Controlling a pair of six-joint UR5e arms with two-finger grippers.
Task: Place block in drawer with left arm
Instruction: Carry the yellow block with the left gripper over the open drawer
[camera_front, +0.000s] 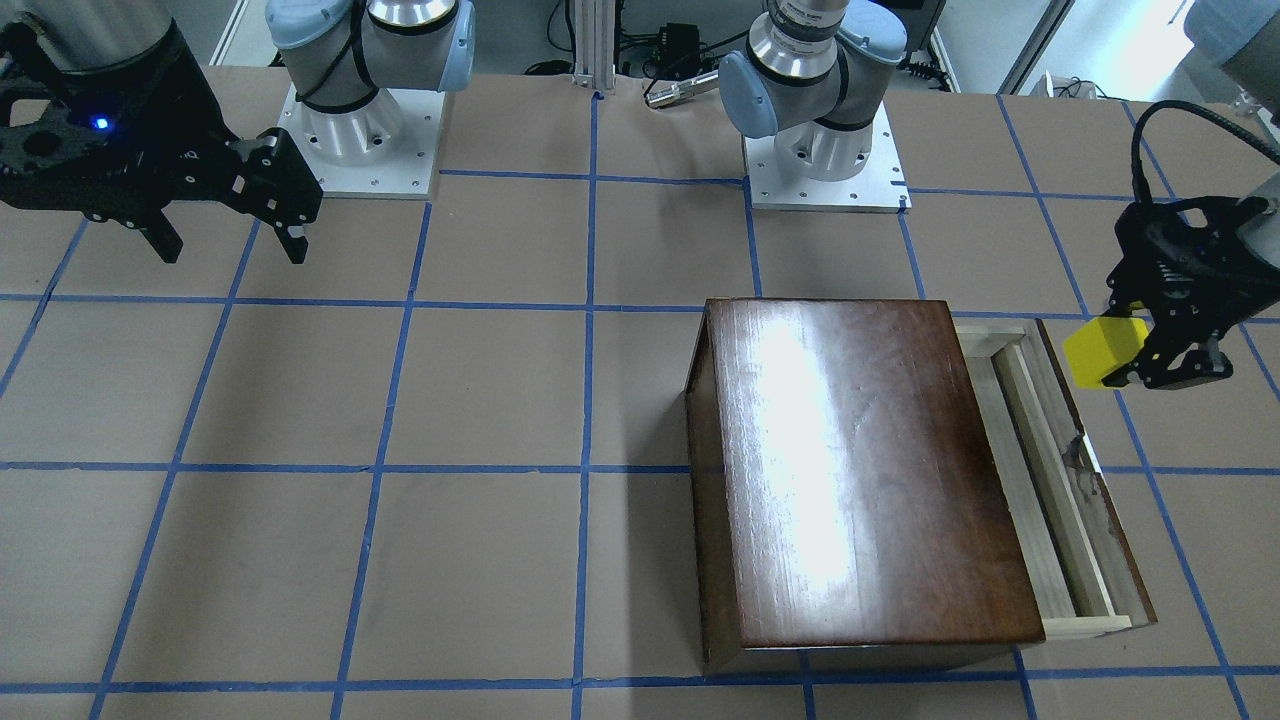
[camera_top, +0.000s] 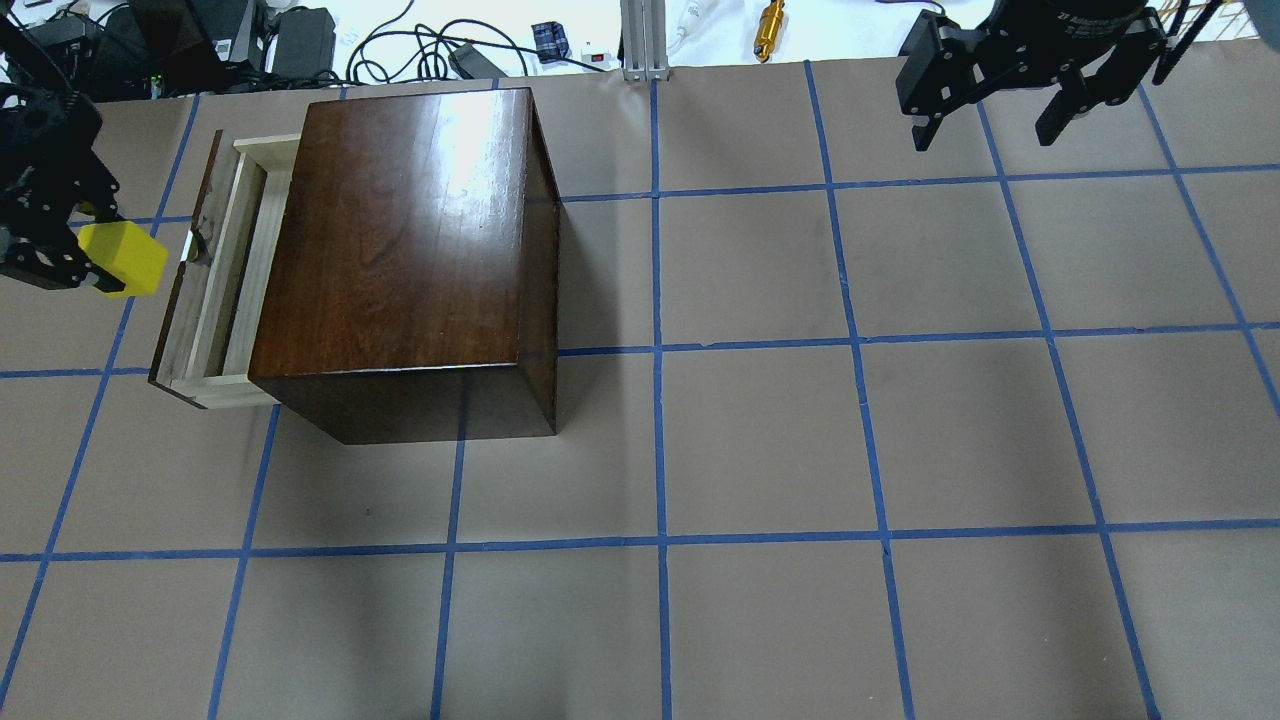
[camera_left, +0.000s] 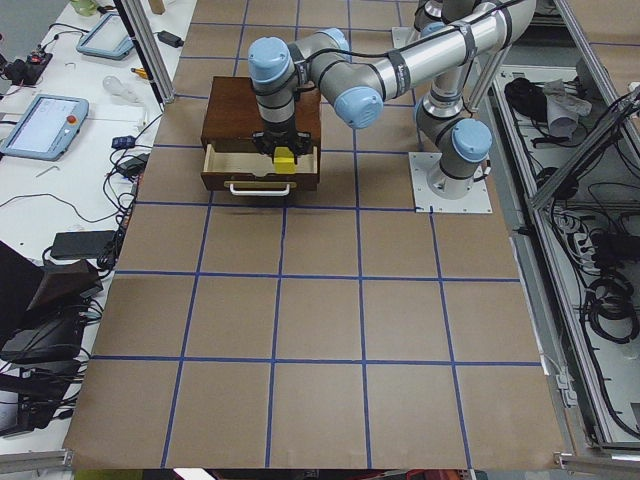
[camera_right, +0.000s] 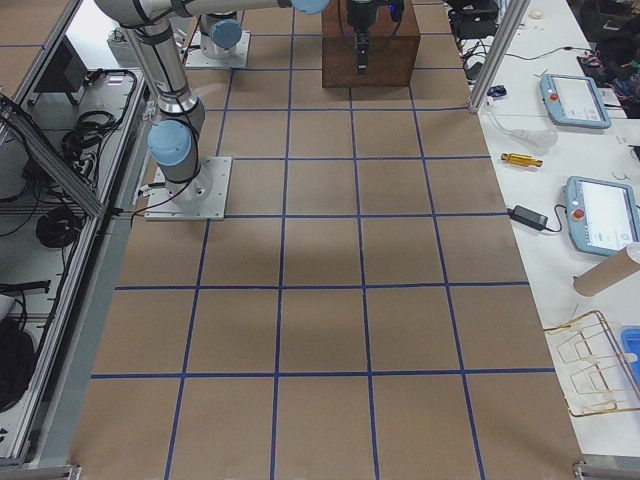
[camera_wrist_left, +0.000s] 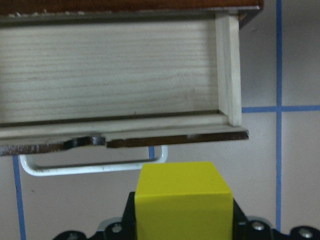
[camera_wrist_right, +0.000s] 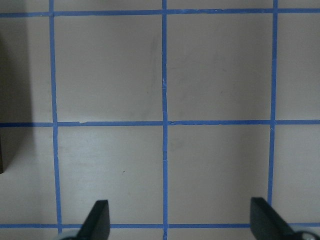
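The yellow block (camera_front: 1102, 351) is held in my left gripper (camera_front: 1140, 350), up in the air just outside the drawer's dark front panel. It also shows in the overhead view (camera_top: 123, 259) and in the left wrist view (camera_wrist_left: 183, 205). The drawer (camera_front: 1050, 470) is pulled open from the dark-brown wooden box (camera_front: 860, 470); its pale-wood inside (camera_wrist_left: 115, 80) holds nothing, and its white handle (camera_wrist_left: 92, 167) lies just ahead of the block. My right gripper (camera_front: 232, 245) is open and empty, high over the table far from the box (camera_top: 990, 120).
The box (camera_top: 410, 250) stands on the brown table with its blue tape grid (camera_top: 657, 350). Both arm bases (camera_front: 825, 150) are at the table's robot side. Cables and a brass part (camera_top: 770, 20) lie beyond the far edge.
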